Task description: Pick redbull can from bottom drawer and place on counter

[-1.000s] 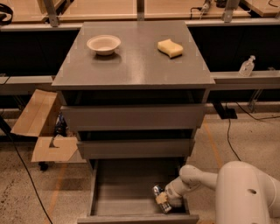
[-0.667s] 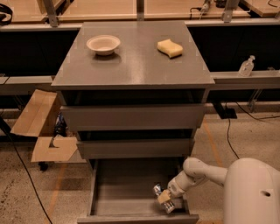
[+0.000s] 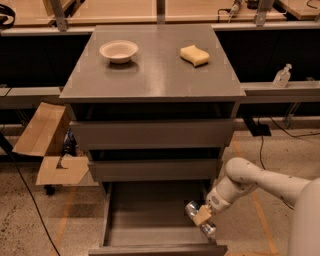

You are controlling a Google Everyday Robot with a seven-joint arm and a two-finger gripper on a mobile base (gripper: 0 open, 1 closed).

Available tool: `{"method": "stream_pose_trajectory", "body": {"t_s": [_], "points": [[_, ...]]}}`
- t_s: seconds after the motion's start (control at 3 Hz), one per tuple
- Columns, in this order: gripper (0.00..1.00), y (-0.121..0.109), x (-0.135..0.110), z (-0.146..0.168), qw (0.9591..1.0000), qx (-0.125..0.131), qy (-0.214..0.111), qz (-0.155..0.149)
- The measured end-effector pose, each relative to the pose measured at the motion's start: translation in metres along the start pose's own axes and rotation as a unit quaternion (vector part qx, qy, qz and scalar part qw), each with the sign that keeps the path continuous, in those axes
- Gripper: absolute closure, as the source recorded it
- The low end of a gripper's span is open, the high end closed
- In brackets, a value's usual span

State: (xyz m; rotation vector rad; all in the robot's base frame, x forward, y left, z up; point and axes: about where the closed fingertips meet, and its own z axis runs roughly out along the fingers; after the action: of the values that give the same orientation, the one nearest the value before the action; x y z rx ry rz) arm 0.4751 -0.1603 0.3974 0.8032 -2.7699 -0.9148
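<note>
redbull can [image 3: 192, 208]: slim, shiny silver, tilted, clamped in gripper [image 3: 202, 216] over bottom drawer [image 3: 150, 220], right side.

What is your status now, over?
Status: gripper up over bottom drawer, shut on redbull can. Can above drawer, right side. On counter: bowl and sponge, toward its back.

Speckled floor [image 3: 35, 225] w/ open cardboard box [image 3: 42, 131] at left, light wooden tabletops [image 3: 115, 10] along the back

arm [image 3: 260, 180]: smooth white, rounded joints | jaws: tan pads (over bottom drawer [image 3: 145, 215])
</note>
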Motion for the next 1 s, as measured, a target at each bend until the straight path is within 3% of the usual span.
{"method": "stream_pose_trajectory", "body": {"t_s": [0.33, 0.67, 1.0], "points": [[1.0, 0.031, -0.001, -0.076, 0.9989, 0.046, 0.009, -0.005], [1.0, 0.058, -0.012, -0.147, 0.9916, 0.128, 0.005, -0.016], [1.0, 0.082, -0.023, -0.201, 0.9833, 0.178, -0.021, -0.033]]}}
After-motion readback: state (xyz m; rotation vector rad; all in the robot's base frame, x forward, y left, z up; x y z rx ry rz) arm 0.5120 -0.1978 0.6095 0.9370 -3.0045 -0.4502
